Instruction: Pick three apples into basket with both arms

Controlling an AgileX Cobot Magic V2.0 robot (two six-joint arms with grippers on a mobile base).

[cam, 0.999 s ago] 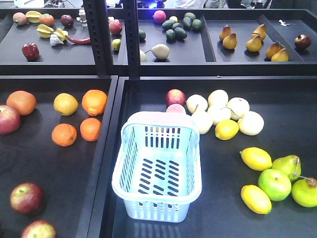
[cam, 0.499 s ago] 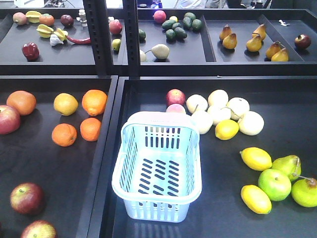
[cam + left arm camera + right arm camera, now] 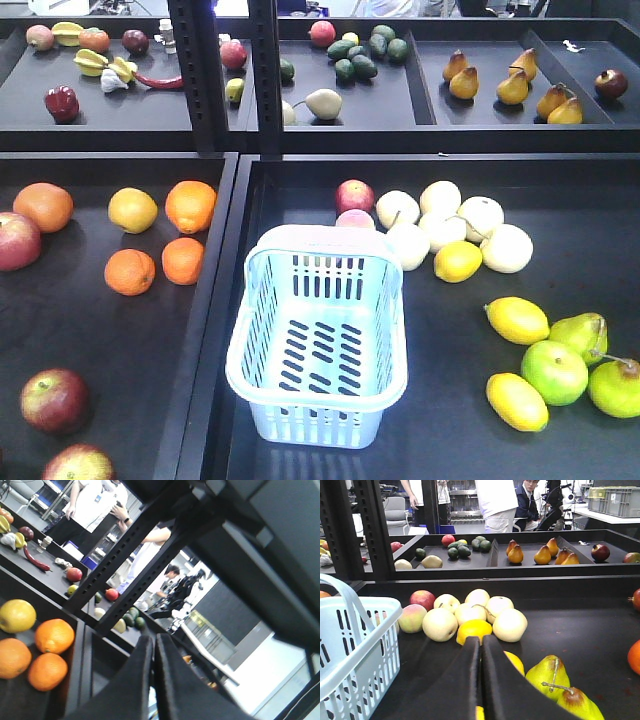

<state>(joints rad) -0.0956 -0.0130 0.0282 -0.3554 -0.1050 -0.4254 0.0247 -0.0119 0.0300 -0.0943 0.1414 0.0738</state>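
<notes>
- basket [image 3: 316, 385] holds nothing; no apples [image 3: 52, 398] in it yet; they lie in the left tray [image 3: 90, 340]
- left gripper [image 3: 153, 640] pinched together, empty; right gripper [image 3: 480, 640] likewise; all three picks remain

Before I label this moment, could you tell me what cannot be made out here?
Front view: the leftmost apple is cut by the left edge, the lowest apple by the bottom edge; neither arm appears.
Right wrist view: the basket is cut by the left edge; the shut right gripper hides part of a yellow fruit.
Left wrist view: the basket is out of frame.
</notes>
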